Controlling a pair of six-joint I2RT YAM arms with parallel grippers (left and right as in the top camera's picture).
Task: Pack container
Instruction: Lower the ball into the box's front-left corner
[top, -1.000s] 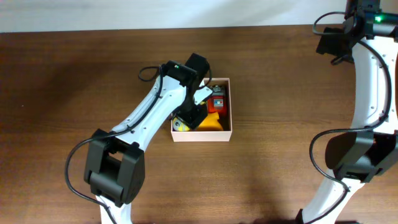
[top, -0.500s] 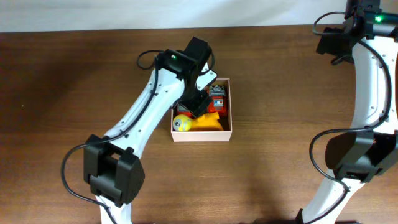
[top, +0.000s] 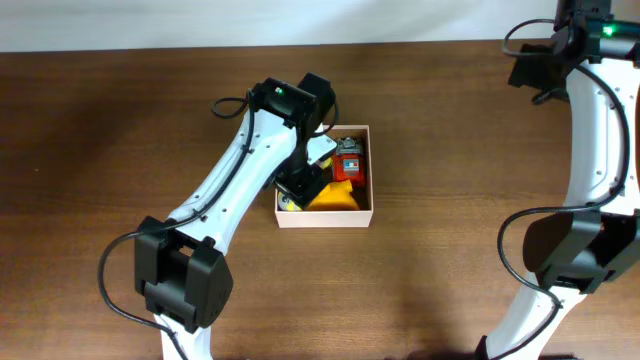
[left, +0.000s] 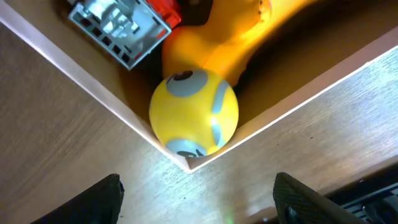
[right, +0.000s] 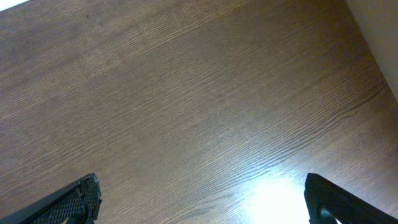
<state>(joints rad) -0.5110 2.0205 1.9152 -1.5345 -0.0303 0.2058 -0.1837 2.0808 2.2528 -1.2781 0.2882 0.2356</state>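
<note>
container (top: 325, 221) mid-desk (top: 100, 150), white walls, tan inside | yellow ball (left: 194, 112) in its corner, touching yellow-orange toy (left: 208, 43); red-grey toy (left: 121, 23) beside | left claw (left: 199, 205) spread, empty, above that corner | right claw (right: 202, 202) wide apart, empty, over wood

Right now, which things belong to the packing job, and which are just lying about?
Belongs to the job: container, with yellow ball, yellow toy and red-and-grey toy inside; left arm, jaws open above the ball.
Not in use: right arm, jaws open above the table, far from the container.
</note>
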